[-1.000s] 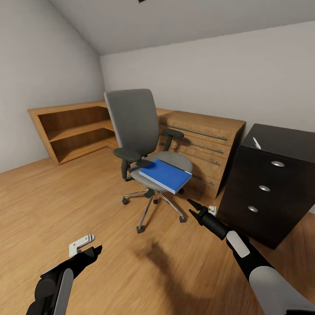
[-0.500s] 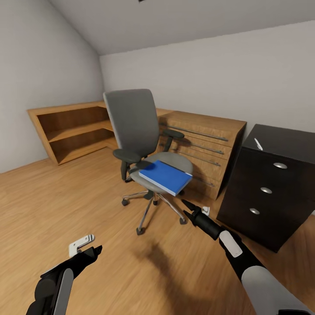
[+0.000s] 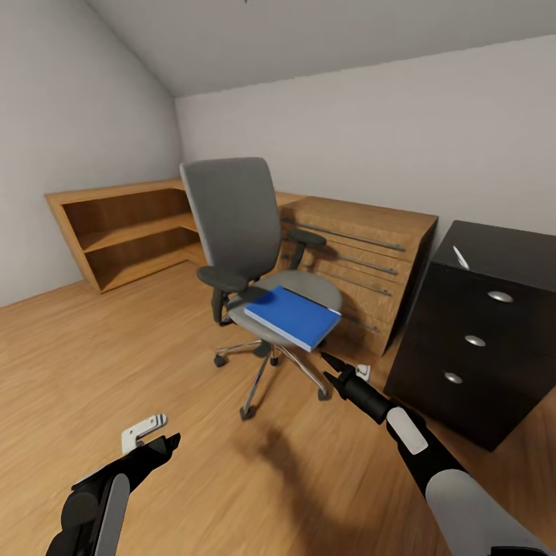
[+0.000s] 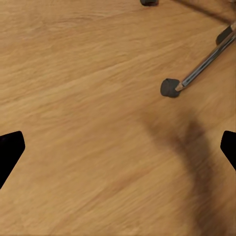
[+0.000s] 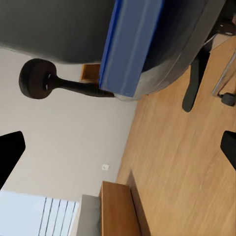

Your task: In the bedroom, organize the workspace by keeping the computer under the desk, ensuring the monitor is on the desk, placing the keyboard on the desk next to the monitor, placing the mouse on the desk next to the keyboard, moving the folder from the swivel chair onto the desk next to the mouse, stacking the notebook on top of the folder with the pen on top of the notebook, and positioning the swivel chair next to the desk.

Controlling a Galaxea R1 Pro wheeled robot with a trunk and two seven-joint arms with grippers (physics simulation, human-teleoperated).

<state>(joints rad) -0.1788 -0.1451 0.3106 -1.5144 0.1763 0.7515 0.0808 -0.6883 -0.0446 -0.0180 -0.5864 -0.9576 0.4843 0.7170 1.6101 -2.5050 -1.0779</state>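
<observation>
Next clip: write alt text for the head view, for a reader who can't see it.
A blue folder lies on the seat of a grey swivel chair, overhanging its front edge, with the open right gripper pointing at it from just below. The left gripper hangs low over the wood floor, and a white pen lies on the black filing cabinet to the right.
</observation>
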